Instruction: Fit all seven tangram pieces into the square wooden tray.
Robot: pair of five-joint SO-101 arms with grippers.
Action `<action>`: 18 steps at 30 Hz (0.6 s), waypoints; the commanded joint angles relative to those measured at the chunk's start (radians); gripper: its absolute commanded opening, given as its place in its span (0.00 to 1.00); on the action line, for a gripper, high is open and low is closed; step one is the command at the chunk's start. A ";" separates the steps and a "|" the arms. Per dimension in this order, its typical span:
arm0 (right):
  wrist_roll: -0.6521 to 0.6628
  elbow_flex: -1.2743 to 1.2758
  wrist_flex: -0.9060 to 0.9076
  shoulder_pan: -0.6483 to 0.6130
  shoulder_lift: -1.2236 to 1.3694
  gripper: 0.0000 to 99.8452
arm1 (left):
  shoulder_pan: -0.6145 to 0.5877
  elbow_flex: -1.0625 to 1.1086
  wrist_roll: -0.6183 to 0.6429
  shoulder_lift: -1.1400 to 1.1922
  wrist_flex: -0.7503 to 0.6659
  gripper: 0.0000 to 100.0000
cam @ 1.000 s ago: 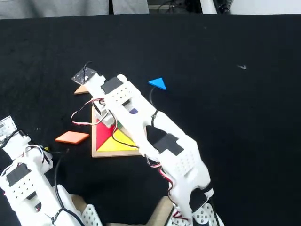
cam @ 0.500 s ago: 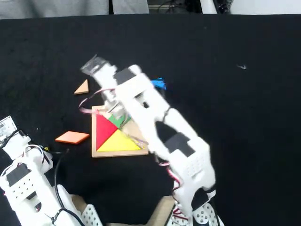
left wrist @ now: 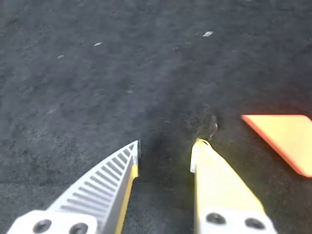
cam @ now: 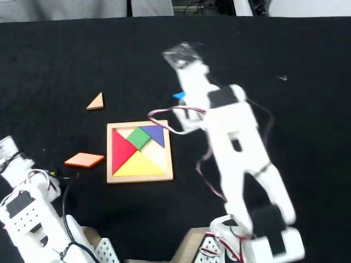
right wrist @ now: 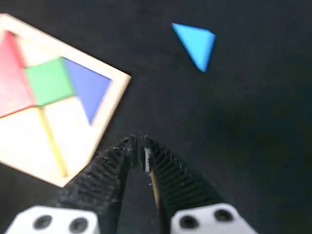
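The square wooden tray holds a red triangle, a green square, a dark blue triangle and a yellow triangle. Outside it lie a tan triangle, an orange parallelogram and a light blue triangle, which is partly behind the right arm. My right gripper is shut on nothing, over black cloth between the tray and the light blue triangle. My left gripper is open, low over the cloth beside the orange parallelogram.
The left arm sits at the table's near left corner. The right arm's base stands at the near edge. Black cloth covers the table, with open room to the right and at the back.
The right arm has swung from over the tray's far left, near the tan triangle, to the right, uncovering the tray. The left arm has stayed put.
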 commanded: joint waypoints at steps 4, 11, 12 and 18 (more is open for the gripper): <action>0.003 0.453 -0.348 0.184 -0.211 0.01 | -0.016 -0.019 0.009 -0.014 -0.009 0.19; 0.003 0.668 -0.611 0.192 -0.211 0.01 | 0.166 -0.061 -0.146 -0.014 0.075 0.19; 0.008 0.684 -0.628 0.192 -0.211 0.01 | 0.203 -0.110 -0.176 -0.014 0.137 0.19; 0.005 0.743 -0.743 0.241 -0.211 0.01 | 0.372 -0.456 -0.239 0.055 0.379 0.19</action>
